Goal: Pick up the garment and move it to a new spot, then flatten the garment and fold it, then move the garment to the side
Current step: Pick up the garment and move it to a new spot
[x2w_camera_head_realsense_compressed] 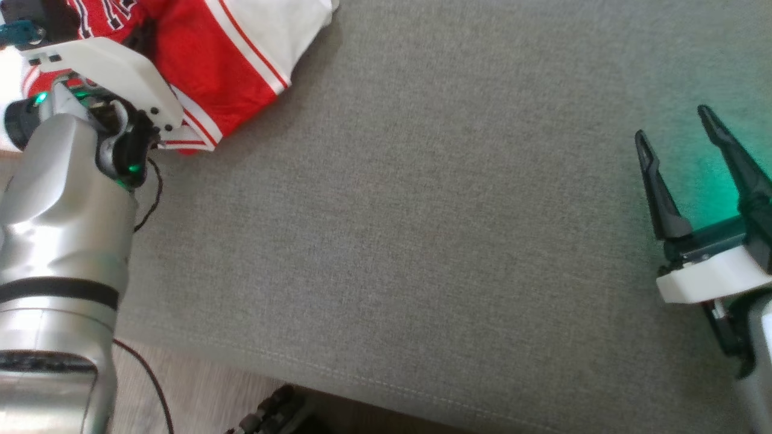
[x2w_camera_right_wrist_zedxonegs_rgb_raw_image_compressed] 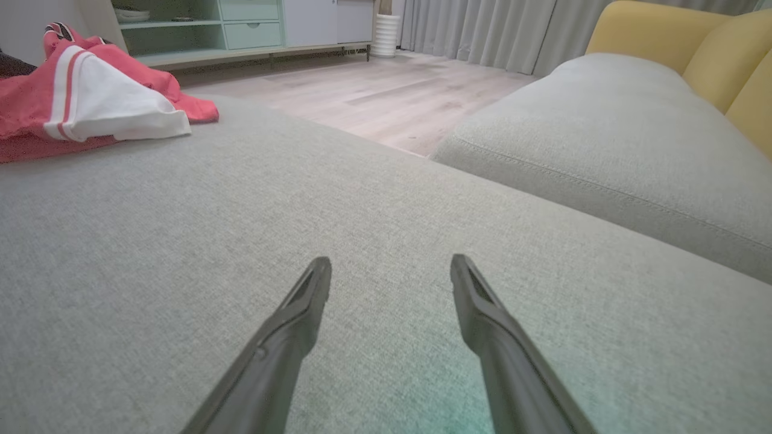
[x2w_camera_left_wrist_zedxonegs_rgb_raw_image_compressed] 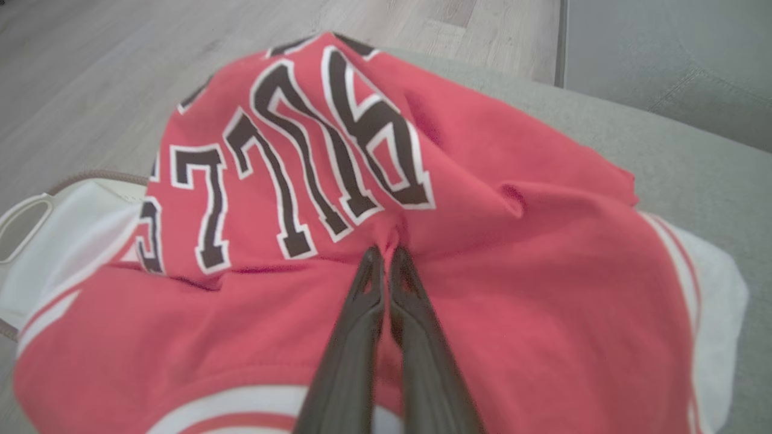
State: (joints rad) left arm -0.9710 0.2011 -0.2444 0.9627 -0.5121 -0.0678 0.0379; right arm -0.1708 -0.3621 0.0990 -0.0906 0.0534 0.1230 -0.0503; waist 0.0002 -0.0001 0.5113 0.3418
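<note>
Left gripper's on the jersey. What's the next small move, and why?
Probably lift the left gripper slightly: it is shut on a pinch of the bunched red garment, and bare grey cushion lies free toward the right gripper.

Left tool (x2w_camera_left_wrist_zedxonegs_rgb_raw_image_compressed: pixel 385 253) pinched tight, arm stretched forward — right tool (x2w_camera_head_realsense_compressed: pixel 673 123) spread wide.

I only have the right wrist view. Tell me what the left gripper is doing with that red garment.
Observer: Left gripper is shut on a pucker of the garment, just below its black numerals.
Operator: Name anything next to the garment.
Observer: A white object with a looped edge lies beside it; I cannot tell what it is.
Operator: Check the left arm for snags.
Observer: A thin dark cable hangs loose beside the wrist, over the grey cushion.
</note>
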